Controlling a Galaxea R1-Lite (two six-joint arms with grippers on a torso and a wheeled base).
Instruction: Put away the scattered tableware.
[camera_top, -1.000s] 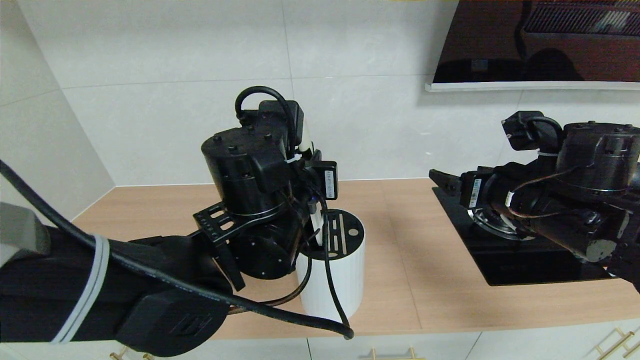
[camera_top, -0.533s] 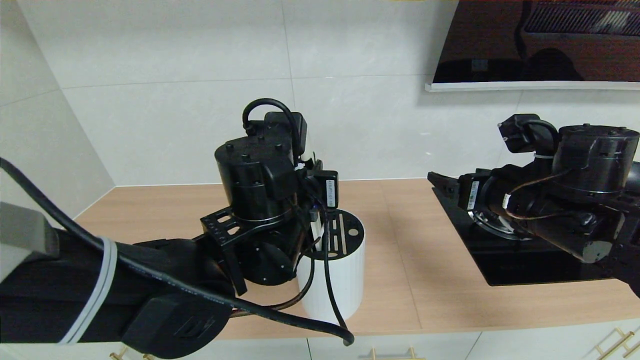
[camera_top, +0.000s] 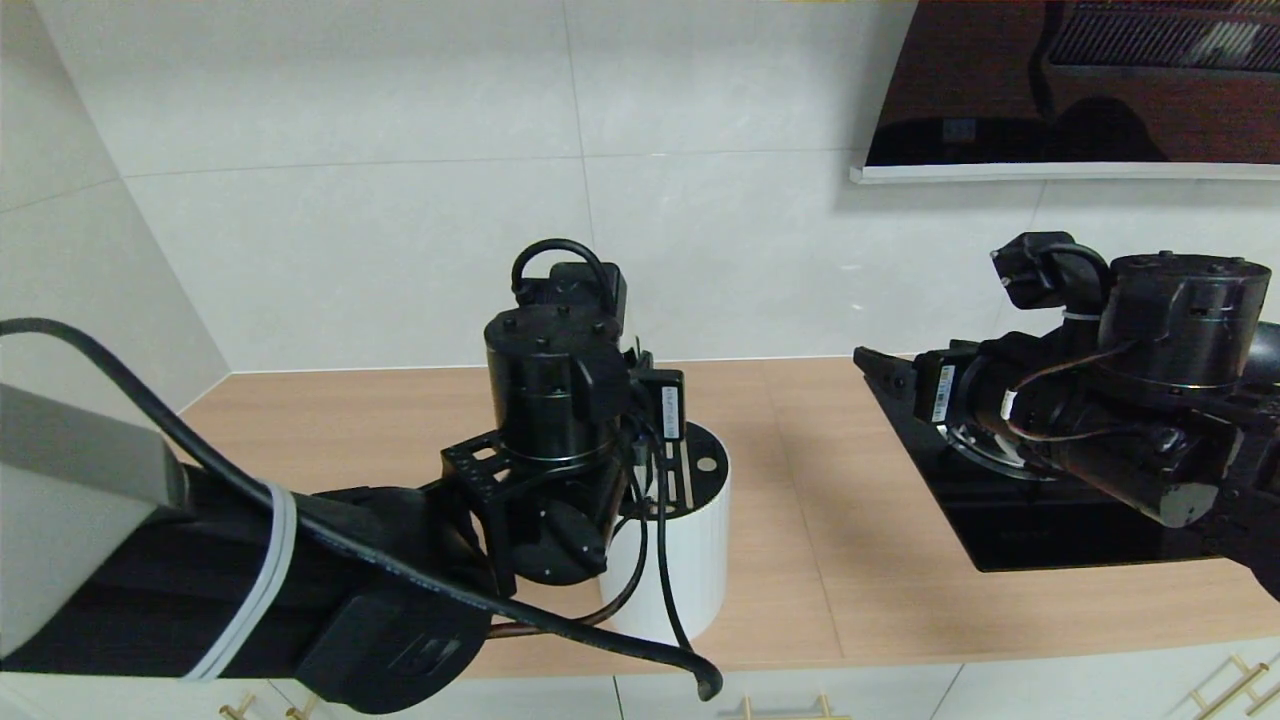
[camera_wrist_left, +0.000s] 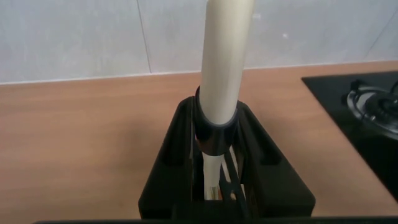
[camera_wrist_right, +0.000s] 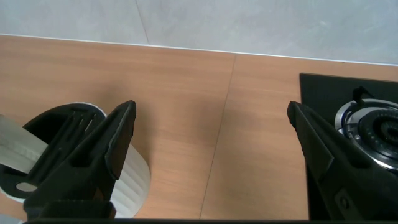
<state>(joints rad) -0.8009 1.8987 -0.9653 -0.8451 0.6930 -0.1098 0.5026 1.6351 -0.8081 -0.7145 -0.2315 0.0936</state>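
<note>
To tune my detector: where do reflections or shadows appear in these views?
Head view: the glossy hood panel mirrors dim shapes and shades the wall beneath. Left wrist view: the dark collar on the cream handle carries a highlight.

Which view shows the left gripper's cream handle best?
Left wrist view: the cream handle stands clear in the left gripper. Head view: the arm hides most. Right wrist view: perhaps its blade.

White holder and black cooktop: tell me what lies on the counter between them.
Nothing: in the head view, bare wooden counter separates the white holder from the black cooktop.
</note>
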